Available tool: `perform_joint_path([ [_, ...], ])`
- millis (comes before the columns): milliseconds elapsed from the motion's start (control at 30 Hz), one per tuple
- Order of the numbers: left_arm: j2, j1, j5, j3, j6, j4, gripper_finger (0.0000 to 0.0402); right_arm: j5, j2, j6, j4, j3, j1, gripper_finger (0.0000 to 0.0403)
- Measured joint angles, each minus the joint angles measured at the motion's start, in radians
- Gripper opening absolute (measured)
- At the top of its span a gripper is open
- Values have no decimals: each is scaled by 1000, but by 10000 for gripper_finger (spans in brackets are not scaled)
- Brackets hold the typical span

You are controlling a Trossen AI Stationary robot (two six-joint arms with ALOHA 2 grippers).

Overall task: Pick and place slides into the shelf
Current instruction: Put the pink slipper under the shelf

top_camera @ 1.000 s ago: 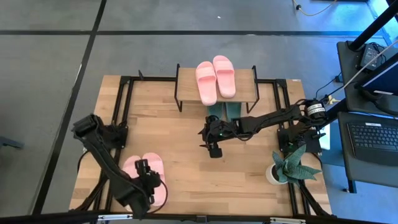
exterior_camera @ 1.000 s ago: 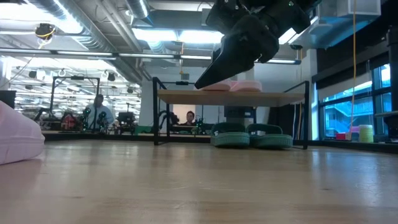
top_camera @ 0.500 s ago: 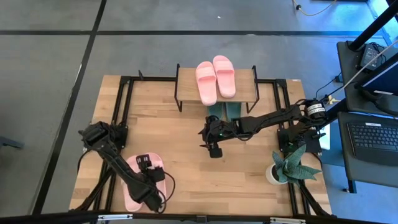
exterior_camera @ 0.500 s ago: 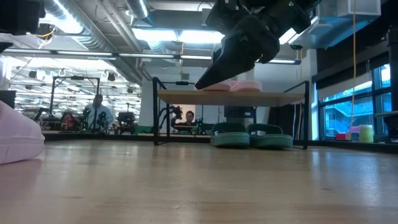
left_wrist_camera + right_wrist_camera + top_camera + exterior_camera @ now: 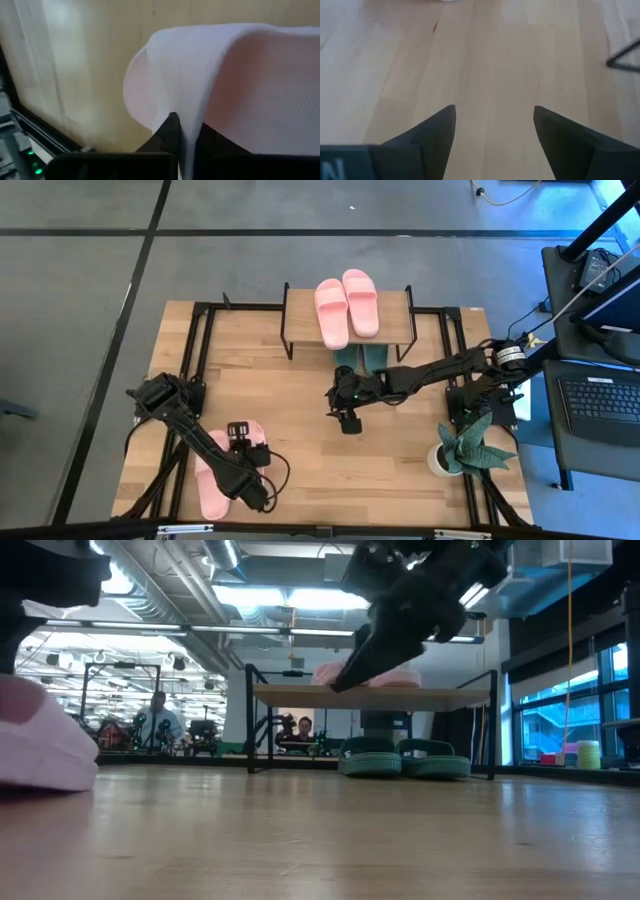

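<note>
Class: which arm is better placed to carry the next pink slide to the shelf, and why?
Left. Its gripper is shut on the pink slide; the right gripper hangs open and empty in front of the shelf.

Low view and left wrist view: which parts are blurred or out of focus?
Low view: the near pink slide is a soft blur, while the shelf behind looks sharp. Left wrist view: the pink strap fills about the right half of the picture, too close to be sharp.

Wooden table (image 5: 290, 395), shelf (image 5: 392, 302) at its far edge, potted plant (image 5: 465, 442), pink slide (image 5: 212, 485) near front-left corner.
</note>
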Motion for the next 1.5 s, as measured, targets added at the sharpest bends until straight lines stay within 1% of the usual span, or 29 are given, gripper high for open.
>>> perform_joint_path([
  [67,-3,12,-30,0,3,-21,11,-2,-31,31,-47,0,0,268],
  [133,-11,31,-88,-1,6,-53,6,-3,-75,46,-121,1,2,268],
  [233,-50,64,-155,-2,6,-97,5,1,-144,69,-217,1,3,268],
  [333,-92,103,-218,-1,7,-85,4,1,-216,69,-286,1,3,268],
  [400,-118,134,-257,-1,49,-54,3,3,-268,69,-319,-6,3,268],
  [467,-130,167,-303,-1,107,8,3,27,-323,68,-320,-29,4,268],
  [600,-130,250,-368,-1,297,149,2,104,-448,71,-287,-133,4,268],
  [767,-130,386,-468,-1,442,239,2,117,-587,70,-142,-283,3,268],
  [867,-130,465,-475,-1,530,351,1,116,-650,70,-89,-341,3,268],
  [933,-123,514,-473,-1,583,453,1,116,-682,70,-87,-368,3,268],
  [1100,-85,614,-473,-1,702,622,1,116,-720,69,-99,-385,3,268],
  [1200,-57,660,-481,-1,731,645,1,116,-722,68,-101,-385,3,268],
  [1433,28,751,-491,-1,736,678,1,116,-721,68,-112,-385,3,268],
  [1500,56,773,-494,-1,766,703,1,116,-721,68,-112,-385,3,268],
])
